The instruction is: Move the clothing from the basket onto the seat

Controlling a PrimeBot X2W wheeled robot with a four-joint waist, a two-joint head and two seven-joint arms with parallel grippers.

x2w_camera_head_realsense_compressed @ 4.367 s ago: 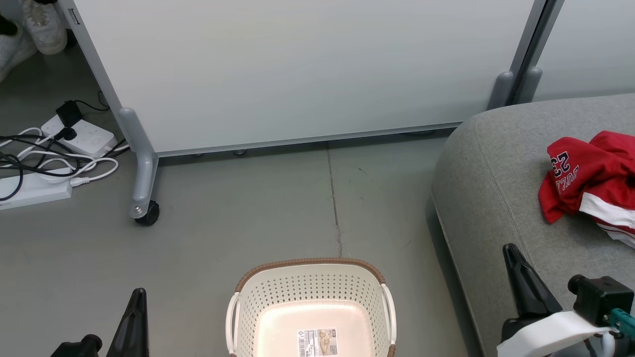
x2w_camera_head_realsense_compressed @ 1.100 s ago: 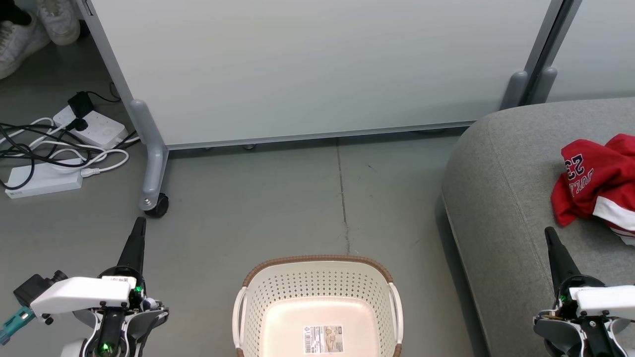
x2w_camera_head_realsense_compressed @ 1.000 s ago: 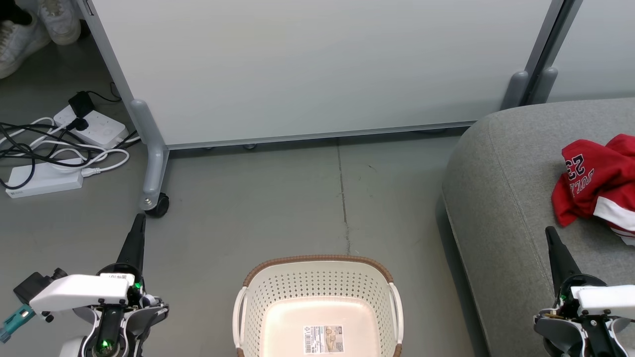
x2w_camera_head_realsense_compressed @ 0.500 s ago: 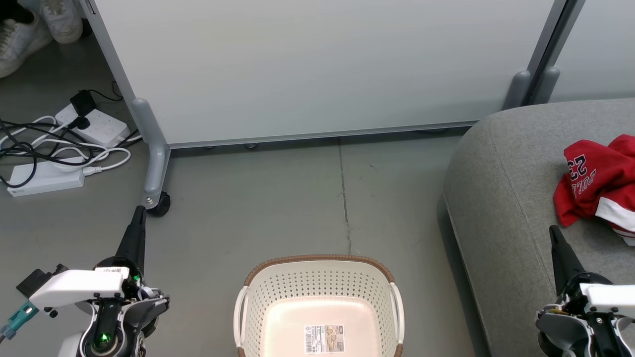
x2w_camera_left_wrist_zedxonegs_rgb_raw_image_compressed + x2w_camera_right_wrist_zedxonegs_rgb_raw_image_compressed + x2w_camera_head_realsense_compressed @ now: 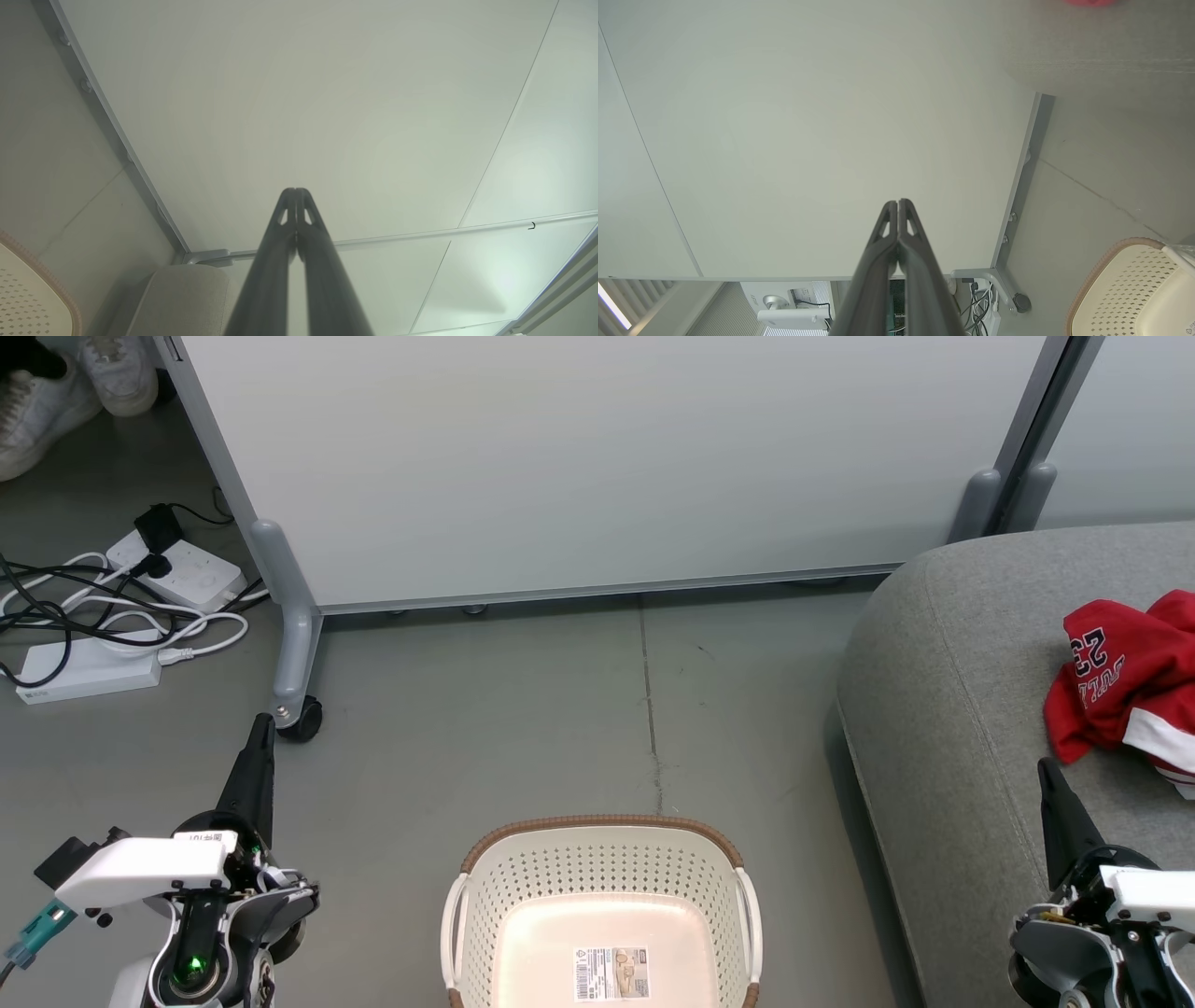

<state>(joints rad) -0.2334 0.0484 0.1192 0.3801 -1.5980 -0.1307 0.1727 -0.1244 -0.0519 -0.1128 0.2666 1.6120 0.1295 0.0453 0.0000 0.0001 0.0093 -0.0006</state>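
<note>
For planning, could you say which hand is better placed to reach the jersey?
Probably right: the right hand is over the sofa near the jersey; the left hand lies beyond the basket.

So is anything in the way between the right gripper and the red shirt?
Nothing visible is. Only bare grey seat lies between the right gripper and the red shirt, which already lies on the seat.

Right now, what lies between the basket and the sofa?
Bare grey floor, as the head view shows: nothing lies between the basket and the sofa's rounded edge. The red clothing lies up on the sofa.
</note>
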